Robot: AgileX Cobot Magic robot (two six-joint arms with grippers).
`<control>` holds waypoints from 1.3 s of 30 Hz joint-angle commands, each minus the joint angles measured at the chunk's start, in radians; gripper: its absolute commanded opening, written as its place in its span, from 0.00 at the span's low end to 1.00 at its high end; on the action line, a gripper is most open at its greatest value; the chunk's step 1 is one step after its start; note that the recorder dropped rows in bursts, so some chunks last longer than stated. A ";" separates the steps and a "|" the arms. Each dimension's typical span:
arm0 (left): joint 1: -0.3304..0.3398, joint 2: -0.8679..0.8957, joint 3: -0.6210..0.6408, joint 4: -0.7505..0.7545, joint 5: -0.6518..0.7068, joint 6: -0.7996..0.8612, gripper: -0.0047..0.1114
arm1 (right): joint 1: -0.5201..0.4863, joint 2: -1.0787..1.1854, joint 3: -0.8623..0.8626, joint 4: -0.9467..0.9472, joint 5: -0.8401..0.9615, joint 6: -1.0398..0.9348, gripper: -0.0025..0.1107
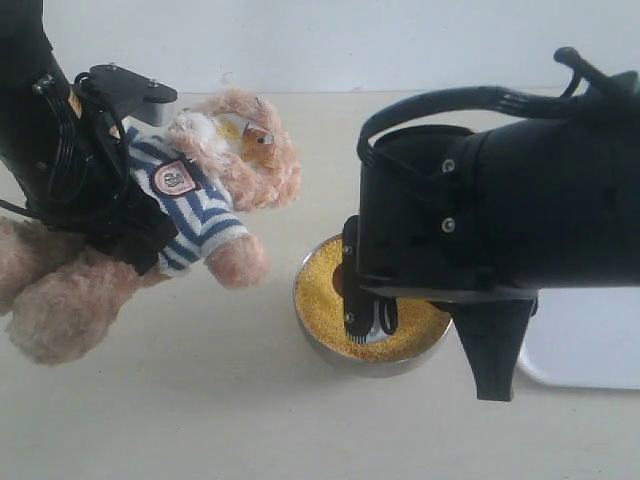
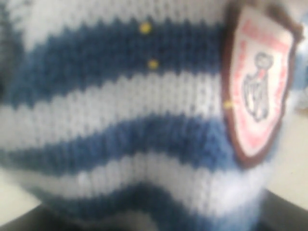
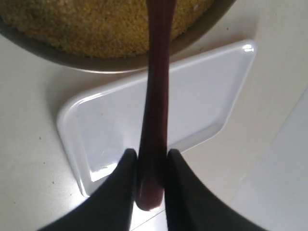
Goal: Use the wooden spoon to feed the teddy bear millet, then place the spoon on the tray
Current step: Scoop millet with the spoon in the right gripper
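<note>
In the outside view we see the teddy bear point(image 1: 215, 190) on the left side of the frame. It leans across the tabletop point(image 1: 250, 420) with its head toward the top middle and its legs at the far left. The left pincer point(image 1: 130, 235) sits over the bear's tummy and looks to be holding it there. There is a yellow patch on the bear's face. A round metal bowl point(image 1: 370, 362) sits low in the middle of the frame, full of yellow millet point(image 1: 325, 275). The right pincer point(image 1: 368, 318) hangs in the air to the right of the millet. We can see only a bit of the wooden spoon here, because the big black arm hides the rest. The white tray point(image 1: 590, 340) lies at the right edge, just beside the bowl.

In the left wrist view we see only the bear's blue and white striped shirt, very close and a bit blurry. The badge point(image 2: 260, 82) is at the upper right. A few little yellow grains point(image 2: 153, 63) sit on the stripes. Dark bits show in both bottom corners, one on each side of the shirt.

In the right wrist view the two black fingers point(image 3: 122, 192) are pinched narrow on the end of the wooden spoon point(image 3: 156, 96). The dark handle runs up the middle of the frame to the bowl. We cannot see its round end. The tray lies flat on the tabletop behind the handle, and the millet is at the top of the frame
</note>
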 commanded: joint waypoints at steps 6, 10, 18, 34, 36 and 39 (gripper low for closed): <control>-0.004 -0.010 0.001 -0.010 -0.003 -0.009 0.07 | 0.013 0.076 0.004 -0.028 0.004 0.008 0.02; -0.004 -0.010 0.001 -0.010 -0.003 -0.009 0.07 | 0.013 0.070 0.004 -0.009 0.004 0.007 0.02; -0.004 -0.010 0.001 -0.010 0.001 -0.009 0.07 | 0.013 0.068 0.004 0.058 0.004 -0.034 0.02; -0.004 -0.010 0.001 -0.010 0.001 -0.009 0.07 | 0.010 0.065 -0.034 0.021 0.004 0.005 0.02; -0.004 -0.010 0.001 -0.010 0.001 -0.009 0.07 | 0.010 0.065 -0.034 0.019 0.004 0.005 0.02; -0.004 -0.010 0.001 -0.010 0.001 -0.009 0.07 | 0.010 0.065 -0.034 0.017 0.004 0.005 0.02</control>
